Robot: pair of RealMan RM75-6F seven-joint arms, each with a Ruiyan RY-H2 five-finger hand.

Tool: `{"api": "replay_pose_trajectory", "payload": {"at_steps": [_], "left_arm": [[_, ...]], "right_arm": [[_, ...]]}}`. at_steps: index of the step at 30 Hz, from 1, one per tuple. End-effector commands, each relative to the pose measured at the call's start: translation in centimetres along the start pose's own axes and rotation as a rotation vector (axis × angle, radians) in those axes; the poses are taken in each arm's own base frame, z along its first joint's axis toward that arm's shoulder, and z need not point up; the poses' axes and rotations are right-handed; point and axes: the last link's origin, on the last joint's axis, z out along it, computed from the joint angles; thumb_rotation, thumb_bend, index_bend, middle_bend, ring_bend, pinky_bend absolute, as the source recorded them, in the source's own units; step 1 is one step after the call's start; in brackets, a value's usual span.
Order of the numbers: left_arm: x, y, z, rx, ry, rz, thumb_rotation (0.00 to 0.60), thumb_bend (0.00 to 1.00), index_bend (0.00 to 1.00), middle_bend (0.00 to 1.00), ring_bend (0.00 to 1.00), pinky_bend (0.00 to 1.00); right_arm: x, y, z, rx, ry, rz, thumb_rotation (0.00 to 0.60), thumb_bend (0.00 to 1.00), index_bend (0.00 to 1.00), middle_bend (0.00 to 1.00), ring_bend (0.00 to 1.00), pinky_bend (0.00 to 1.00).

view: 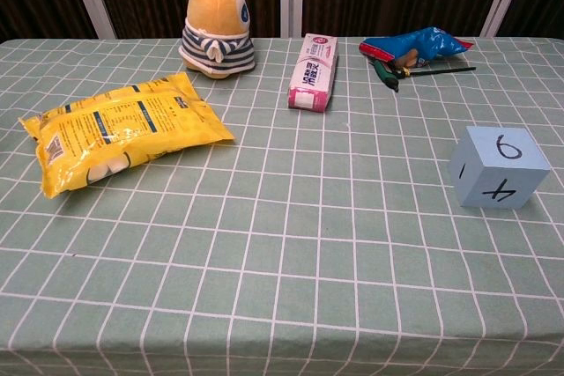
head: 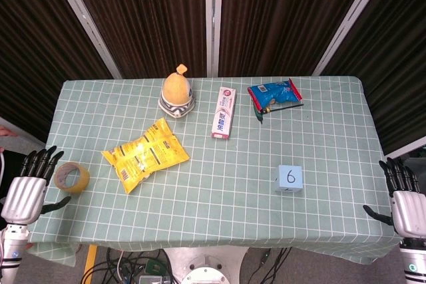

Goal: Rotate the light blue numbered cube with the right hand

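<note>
The light blue numbered cube (head: pixel 289 177) sits on the checked tablecloth at the right of the table, with a 6 on its top face. In the chest view the cube (view: pixel 498 166) shows a 6 on top and a 4 and a 1 on its near sides. My right hand (head: pixel 401 199) hangs off the table's right front corner, fingers apart and holding nothing, well to the right of the cube. My left hand (head: pixel 30 185) is at the left front edge, fingers spread and empty. Neither hand appears in the chest view.
A tape roll (head: pixel 72 177) lies beside my left hand. A yellow snack bag (head: pixel 145 153), a yellow plush toy (head: pixel 177 91), a pink-white toothpaste box (head: pixel 224 112) and a blue packet (head: pixel 274 94) lie further back on the table (head: pixel 219 217).
</note>
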Motion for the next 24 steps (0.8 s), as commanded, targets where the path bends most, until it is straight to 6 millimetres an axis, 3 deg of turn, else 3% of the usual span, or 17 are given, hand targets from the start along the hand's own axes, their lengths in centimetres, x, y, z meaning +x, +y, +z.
{"api": "replay_pose_trajectory", "payload": {"at_steps": [1, 19, 20, 22, 23, 24], "left_arm": [[0.0, 0.0, 0.0, 0.001, -0.002, -0.001, 0.600, 0.00, 0.07, 0.00, 0.00, 0.03], [-0.4, 0.2, 0.1, -0.002, -0.024, -0.003, 0.600, 0.00, 0.07, 0.00, 0.00, 0.03], [-0.4, 0.2, 0.0, -0.002, -0.024, -0.003, 0.600, 0.00, 0.07, 0.00, 0.00, 0.03], [-0.6, 0.2, 0.0, -0.001, -0.025, -0.009, 0.600, 0.00, 0.07, 0.00, 0.00, 0.03], [-0.7, 0.3, 0.0, 0.000, -0.025, -0.012, 0.600, 0.00, 0.07, 0.00, 0.00, 0.03], [-0.8, 0.3, 0.0, -0.001, -0.027, -0.014, 0.600, 0.00, 0.07, 0.00, 0.00, 0.03]], "right_arm": [[0.0, 0.1, 0.0, -0.001, 0.000, 0.000, 0.600, 0.00, 0.00, 0.00, 0.00, 0.00], [0.9, -0.5, 0.1, 0.029, -0.042, -0.006, 0.600, 0.03, 0.00, 0.00, 0.00, 0.00], [0.8, -0.4, 0.1, 0.030, -0.052, -0.017, 0.600, 0.08, 0.00, 0.00, 0.00, 0.00], [0.7, -0.3, 0.1, 0.027, -0.086, -0.050, 0.600, 0.29, 0.00, 0.00, 0.00, 0.00], [0.7, -0.3, 0.0, 0.027, -0.102, -0.057, 0.600, 0.49, 0.00, 0.00, 0.00, 0.00], [0.7, -0.3, 0.0, 0.029, -0.118, -0.068, 0.600, 0.61, 0.00, 0.01, 0.00, 0.00]]}}
